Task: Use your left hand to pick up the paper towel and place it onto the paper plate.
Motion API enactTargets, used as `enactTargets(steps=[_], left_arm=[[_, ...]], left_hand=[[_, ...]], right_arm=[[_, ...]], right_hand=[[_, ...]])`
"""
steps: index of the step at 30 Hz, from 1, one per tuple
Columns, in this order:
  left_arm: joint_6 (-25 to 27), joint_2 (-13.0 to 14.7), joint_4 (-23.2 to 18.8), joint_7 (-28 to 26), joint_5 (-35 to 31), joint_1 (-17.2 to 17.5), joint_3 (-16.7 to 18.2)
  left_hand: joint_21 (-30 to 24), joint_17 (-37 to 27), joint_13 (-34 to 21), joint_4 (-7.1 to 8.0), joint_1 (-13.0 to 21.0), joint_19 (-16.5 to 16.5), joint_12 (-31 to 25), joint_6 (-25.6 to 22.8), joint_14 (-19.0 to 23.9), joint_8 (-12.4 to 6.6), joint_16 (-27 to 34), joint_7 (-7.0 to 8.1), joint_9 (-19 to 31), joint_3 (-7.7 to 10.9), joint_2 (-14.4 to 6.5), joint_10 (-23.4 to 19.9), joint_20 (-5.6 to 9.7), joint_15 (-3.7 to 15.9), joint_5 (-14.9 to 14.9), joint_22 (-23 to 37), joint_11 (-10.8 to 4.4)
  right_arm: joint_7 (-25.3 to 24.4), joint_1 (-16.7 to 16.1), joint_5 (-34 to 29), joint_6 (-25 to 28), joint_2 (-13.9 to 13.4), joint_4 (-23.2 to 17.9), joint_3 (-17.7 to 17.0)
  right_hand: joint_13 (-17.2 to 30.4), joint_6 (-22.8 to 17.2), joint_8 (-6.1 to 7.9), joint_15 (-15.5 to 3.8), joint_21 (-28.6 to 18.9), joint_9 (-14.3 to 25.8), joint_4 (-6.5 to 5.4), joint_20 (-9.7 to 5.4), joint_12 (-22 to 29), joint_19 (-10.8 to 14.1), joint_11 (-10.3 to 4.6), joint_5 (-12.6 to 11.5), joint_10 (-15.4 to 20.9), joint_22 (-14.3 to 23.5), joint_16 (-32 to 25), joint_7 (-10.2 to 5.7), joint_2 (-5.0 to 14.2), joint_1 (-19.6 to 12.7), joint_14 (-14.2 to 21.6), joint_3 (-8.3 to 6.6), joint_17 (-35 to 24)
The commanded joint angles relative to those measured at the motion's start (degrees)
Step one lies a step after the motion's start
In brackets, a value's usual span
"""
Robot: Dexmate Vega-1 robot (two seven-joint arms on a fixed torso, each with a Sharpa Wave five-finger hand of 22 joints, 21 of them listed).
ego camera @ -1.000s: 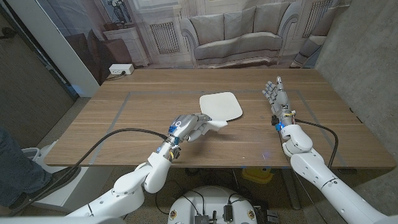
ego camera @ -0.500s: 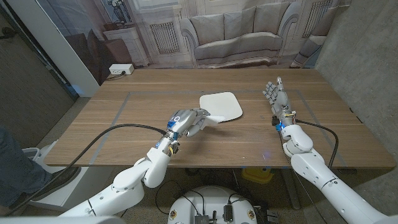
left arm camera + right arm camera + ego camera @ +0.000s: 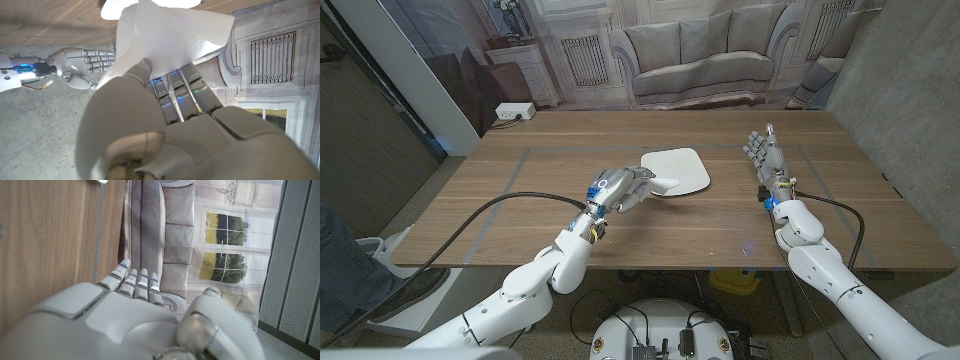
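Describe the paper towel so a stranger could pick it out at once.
Start at the wooden table and find the white square paper plate near its middle. Just at the plate's near-left edge, the left hand holds the paper towel: thin, creased and floppy, unlike the stiff, rounded-corner plate.

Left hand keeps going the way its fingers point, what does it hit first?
Possibly the white square paper plate: the left hand, holding the white paper towel, points its way. Height above the wooden table is unclear, so it may pass over.
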State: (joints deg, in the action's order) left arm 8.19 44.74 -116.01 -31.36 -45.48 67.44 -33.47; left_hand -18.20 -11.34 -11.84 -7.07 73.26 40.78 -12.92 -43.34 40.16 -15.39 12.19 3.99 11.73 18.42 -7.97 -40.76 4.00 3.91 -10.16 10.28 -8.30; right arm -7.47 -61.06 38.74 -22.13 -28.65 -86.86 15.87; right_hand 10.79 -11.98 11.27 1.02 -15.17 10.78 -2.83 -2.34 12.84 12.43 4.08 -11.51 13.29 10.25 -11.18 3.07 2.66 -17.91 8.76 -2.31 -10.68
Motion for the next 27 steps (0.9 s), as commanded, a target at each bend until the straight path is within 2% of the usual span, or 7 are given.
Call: enactTargets(steps=[1,27], left_arm=[[0.4,0.0,0.4,-0.2,0.0,-0.8,0.6],[-1.4,-1.1,4.2,-0.2,3.0,-5.0,0.9]], left_hand=[[0.1,-0.1,-0.2,0.17,-0.4,-0.3,0.2,-0.3,-0.3,0.21,-0.1,0.03,0.1,0.12,0.0,-0.1,1.45,7.35,0.1,0.1,0.27],[0.3,-0.1,-0.3,0.35,-1.0,-0.5,0.5,-0.5,-0.2,0.56,-0.4,0.03,0.1,0.24,0.2,-0.2,1.42,7.35,0.1,0.1,0.27]], right_arm=[[0.2,0.6,0.0,0.2,0.3,0.5,0.4],[-0.1,-0.3,0.1,0.1,-0.1,-0.3,0.0]], right_hand=[[0.3,-0.6,0.19,0.1,0.3,0.3,0.18,-0.21,0.1,0.7,0.23,0.0,0.3,0.3,0.2,0.08,0.27,-0.1,0.4,-0.02,-0.1],[0.3,-0.6,0.18,0.15,0.7,0.3,0.3,-0.2,0.1,0.9,0.14,0.0,0.4,0.3,0.3,0.09,0.38,-0.2,0.4,0.06,0.0]])
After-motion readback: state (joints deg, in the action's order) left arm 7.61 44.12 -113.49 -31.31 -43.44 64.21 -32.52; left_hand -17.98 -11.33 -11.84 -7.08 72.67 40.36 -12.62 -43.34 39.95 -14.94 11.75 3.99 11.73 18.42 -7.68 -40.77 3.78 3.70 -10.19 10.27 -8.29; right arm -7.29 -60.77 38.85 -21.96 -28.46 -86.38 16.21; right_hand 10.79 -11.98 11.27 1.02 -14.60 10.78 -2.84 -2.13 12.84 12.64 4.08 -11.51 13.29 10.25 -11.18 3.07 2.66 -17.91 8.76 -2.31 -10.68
